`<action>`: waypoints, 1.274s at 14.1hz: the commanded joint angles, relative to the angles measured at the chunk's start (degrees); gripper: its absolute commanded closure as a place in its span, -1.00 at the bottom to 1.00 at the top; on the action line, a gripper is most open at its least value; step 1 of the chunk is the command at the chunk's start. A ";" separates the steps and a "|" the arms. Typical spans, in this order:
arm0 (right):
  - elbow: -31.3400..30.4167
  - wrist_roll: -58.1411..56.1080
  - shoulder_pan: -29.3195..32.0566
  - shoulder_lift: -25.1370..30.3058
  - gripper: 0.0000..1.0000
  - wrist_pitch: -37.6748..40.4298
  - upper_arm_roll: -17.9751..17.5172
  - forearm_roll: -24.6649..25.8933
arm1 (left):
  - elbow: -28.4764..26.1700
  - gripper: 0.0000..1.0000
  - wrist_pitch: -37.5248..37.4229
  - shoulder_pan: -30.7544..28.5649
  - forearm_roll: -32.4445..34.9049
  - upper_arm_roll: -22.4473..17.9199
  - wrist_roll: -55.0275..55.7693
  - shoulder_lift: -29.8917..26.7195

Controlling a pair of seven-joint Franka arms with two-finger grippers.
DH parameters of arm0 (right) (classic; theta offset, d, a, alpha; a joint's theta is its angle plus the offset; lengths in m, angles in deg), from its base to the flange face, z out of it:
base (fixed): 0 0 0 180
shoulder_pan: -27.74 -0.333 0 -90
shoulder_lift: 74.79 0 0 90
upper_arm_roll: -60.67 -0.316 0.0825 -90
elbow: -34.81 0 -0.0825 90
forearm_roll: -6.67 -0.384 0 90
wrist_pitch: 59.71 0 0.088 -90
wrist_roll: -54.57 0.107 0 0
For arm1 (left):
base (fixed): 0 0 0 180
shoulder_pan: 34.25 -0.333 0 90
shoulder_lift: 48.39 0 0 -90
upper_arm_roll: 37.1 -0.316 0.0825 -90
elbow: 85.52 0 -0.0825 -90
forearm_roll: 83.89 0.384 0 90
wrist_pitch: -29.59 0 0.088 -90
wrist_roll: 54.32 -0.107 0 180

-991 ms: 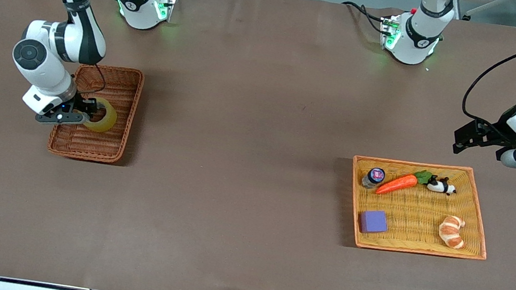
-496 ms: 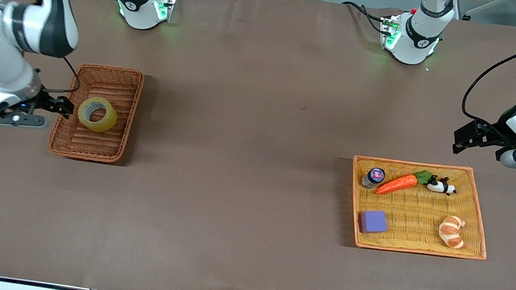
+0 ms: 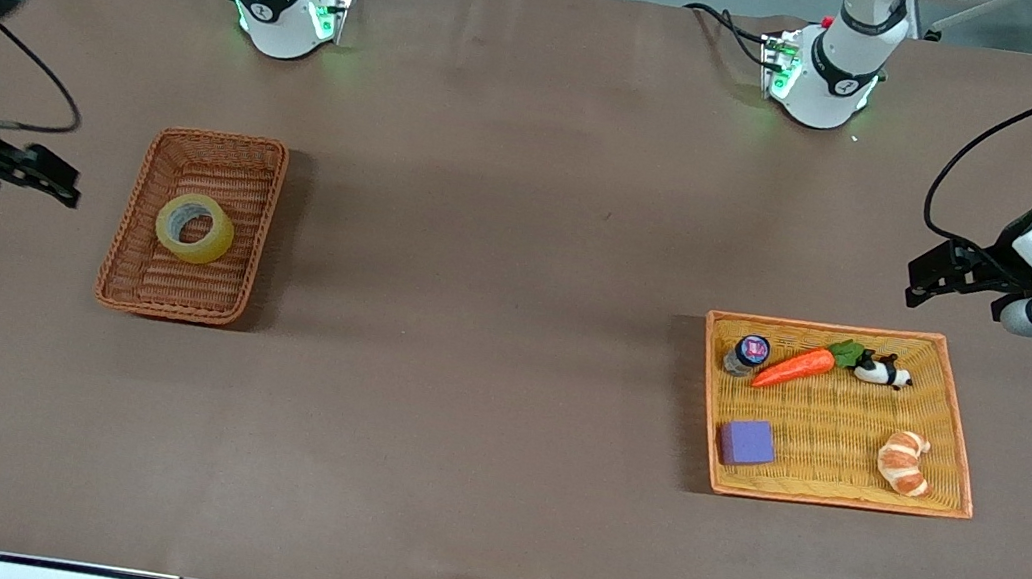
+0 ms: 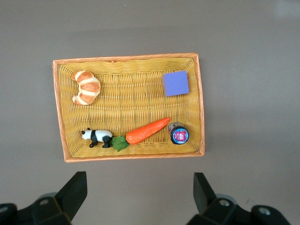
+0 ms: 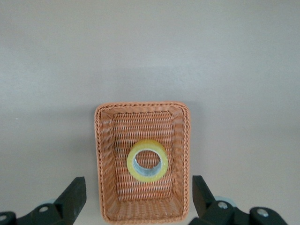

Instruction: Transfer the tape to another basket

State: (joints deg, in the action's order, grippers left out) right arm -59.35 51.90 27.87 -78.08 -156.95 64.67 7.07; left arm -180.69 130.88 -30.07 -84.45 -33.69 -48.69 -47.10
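Note:
The tape point(image 3: 194, 228), a yellowish roll with a grey core, lies flat in the reddish-brown wicker basket point(image 3: 267, 224) at the right arm's end of the table. My right gripper point(image 3: 52, 176) is open and empty, up in the air over the bare table beside the basket, apart from it. In the right wrist view the tape point(image 5: 147, 161) sits in the middle of the basket point(image 5: 97, 164), below my open right gripper point(image 5: 138, 187). My left gripper point(image 3: 928, 275) waits open and empty over the table beside the yellow tray; it also shows open in the left wrist view point(image 4: 139, 185).
The yellow tray with an orange rim point(image 3: 959, 425) at the left arm's end holds a dark-lidded jar point(image 3: 748, 353), a carrot point(image 3: 796, 367), a panda figure point(image 3: 882, 370), a croissant point(image 3: 904, 461) and a purple block point(image 3: 747, 442). Both arm bases stand along the table's top edge.
My right gripper let go of the tape in the wicker basket, then rose and drew away toward the table's edge. The tape stays in the basket. The left arm has not moved.

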 commanded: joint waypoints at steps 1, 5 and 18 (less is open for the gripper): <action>9.66 -0.24 0.75 -1.29 -1.00 7.48 -1.10 0.28 | -0.10 -1.00 0.40 -0.49 0.47 0.54 -0.69 -0.33; 12.08 0.38 1.27 -0.77 -1.00 12.25 -1.27 0.83 | -0.10 -1.00 0.14 -0.31 0.64 0.63 -0.88 -0.24; 4.86 0.29 1.71 3.90 -1.00 8.39 -1.36 0.47 | 2.62 -1.00 -0.13 -0.05 1.00 0.63 -1.49 1.51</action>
State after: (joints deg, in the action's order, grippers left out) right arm -52.20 51.87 28.99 -76.18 -147.30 64.12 7.38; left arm -180.01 130.91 -30.00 -84.45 -33.59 -49.53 -46.76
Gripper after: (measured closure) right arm 0.000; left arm 0.000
